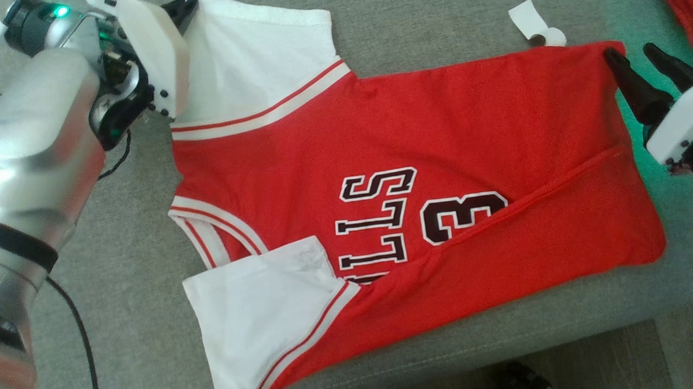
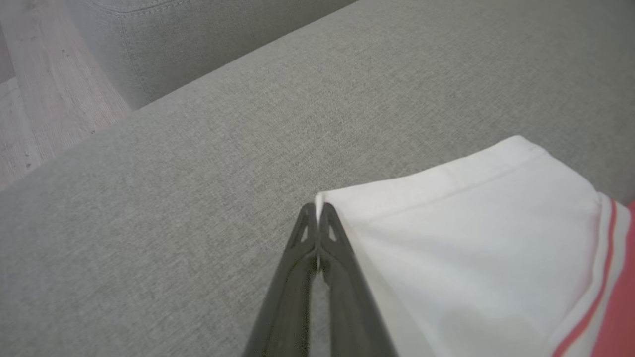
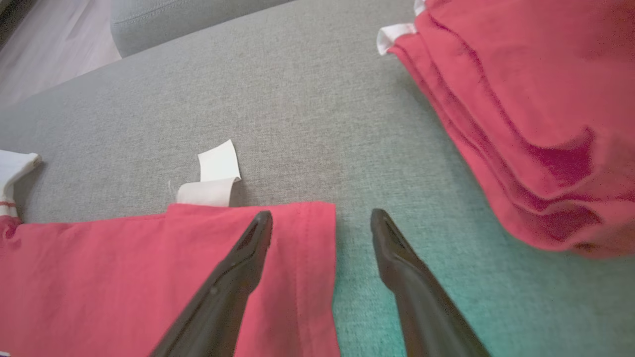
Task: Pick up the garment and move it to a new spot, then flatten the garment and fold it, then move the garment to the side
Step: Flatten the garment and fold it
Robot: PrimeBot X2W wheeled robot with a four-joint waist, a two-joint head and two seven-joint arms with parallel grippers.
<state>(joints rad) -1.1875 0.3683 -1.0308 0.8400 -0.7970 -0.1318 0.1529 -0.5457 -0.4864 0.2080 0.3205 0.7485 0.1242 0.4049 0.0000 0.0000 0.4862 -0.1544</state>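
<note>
Left end effector [image 2: 317,213] pinches the white sleeve [image 2: 471,238] corner of the jersey [image 1: 438,144]; right end effector [image 3: 321,217] stands spread, straddling the hem edge.

Jersey lettering [image 1: 374,216] partly under fold [image 1: 530,239], red pile [image 1: 689,1] cropped

From the head we look steeply down on nearly the whole jersey [image 1: 438,155] spread across the grey cushion [image 1: 432,15]. Our left wrist camera sits low and close at its white sleeve [image 2: 471,238]. Our right wrist camera hovers close above its red hem corner [image 3: 307,228]. The head view shares both spots.
</note>
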